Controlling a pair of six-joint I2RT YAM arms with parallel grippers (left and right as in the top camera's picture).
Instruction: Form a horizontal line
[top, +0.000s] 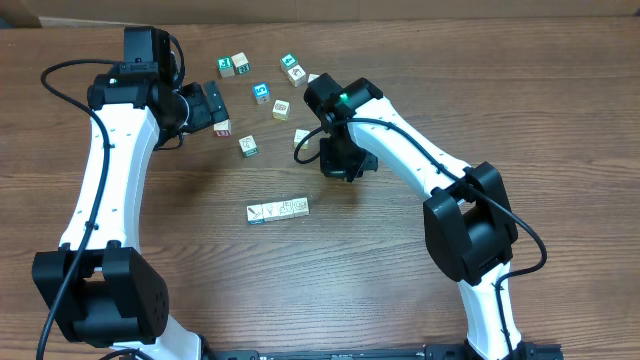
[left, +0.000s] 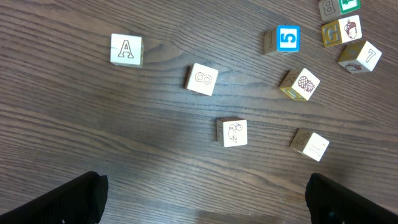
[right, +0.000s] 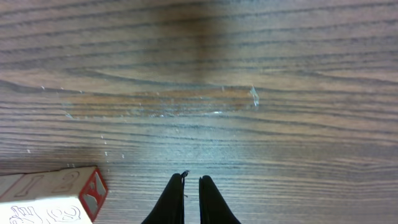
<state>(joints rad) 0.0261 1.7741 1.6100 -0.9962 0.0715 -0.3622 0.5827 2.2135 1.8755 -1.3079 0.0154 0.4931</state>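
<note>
Overhead view, entry one: the horizontal line (top: 278, 211), a short row of pale picture cubes touching side by side on the wooden table (top: 520, 70), its 9 o'clock end blue-edged. It lies toward 8 o'clock from my right gripper (right: 193, 178), near but apart. From my left gripper (left: 204, 180) it lies toward 5 o'clock, well apart.

Entry two, right wrist view: my right fingers (right: 210, 202) are pressed nearly together with only a sliver between them, pinching nothing, over bare wood. A red-edged cube (right: 59, 193) sits at 8 o'clock of the tips, not touching them. I cannot tell whether it belongs to the line.

Entry three, left wrist view: my left fingers (left: 68, 202) are spread wide, holding nothing. Loose cubes lie beyond them:
- toward 12 o'clock, an 8 cube (left: 232, 132)
- toward 11 o'clock, an A cube (left: 126, 49)
- toward 1 o'clock, a blue 5 cube (left: 287, 38)

The line is out of this view.
</note>
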